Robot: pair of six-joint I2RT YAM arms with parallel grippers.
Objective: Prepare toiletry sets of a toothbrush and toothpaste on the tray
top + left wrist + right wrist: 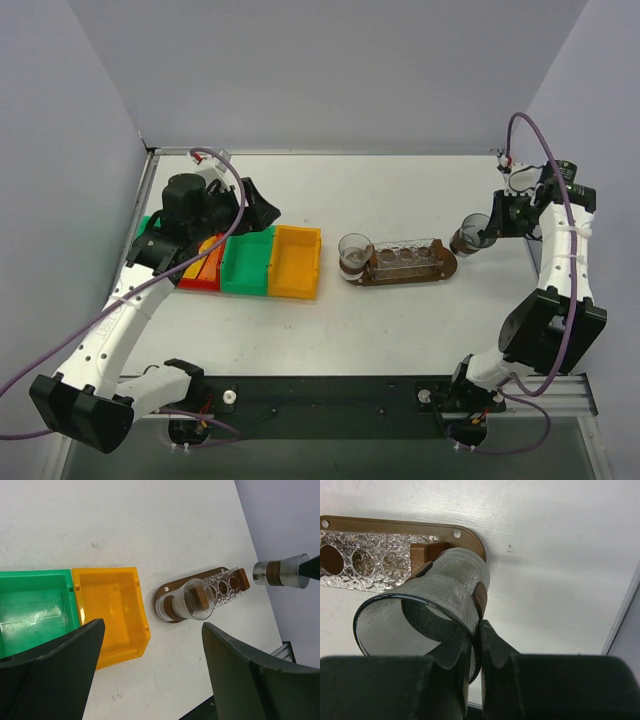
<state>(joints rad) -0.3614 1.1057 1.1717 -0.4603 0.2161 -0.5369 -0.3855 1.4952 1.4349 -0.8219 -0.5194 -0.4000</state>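
Bench at the cup-setting stage. The tray (447, 266) (167, 587) (465, 535) lies across the middle of the table (400, 190), well apart from the row of bins, so that either arm can reach it. A clear rack (405, 257) (225, 585) (365, 562) with round holes runs along it. A clear cup (355, 253) (195, 600) stands at the end nearer the bins. The right gripper (487, 228) (476, 630) is clenched on the rim of a dark cup (470, 235) (277, 572) (420, 625), one finger inside the wall and one outside. This grip leaves the base free to be set down. The dark cup is tilted, with its mouth toward the wrist, and is raised just beside the tray's far end, whose bare rounded part beyond the wooden block (420, 555) probably serves as its seat. The left gripper (262, 212) (152, 625) hangs over the bins with its jaws spread wide and nothing between them, probably in readiness for a pick. The toothpaste tubes (207, 258) appear as orange shapes in the red bin (195, 282), partly hidden by the left arm. The green bin (245, 285) (35, 575) and the yellow bin (295, 290) (105, 571) sit alongside it. No toothbrush can be made out in any view. No set is on the tray yet, so the task is judged to be at an early stage.
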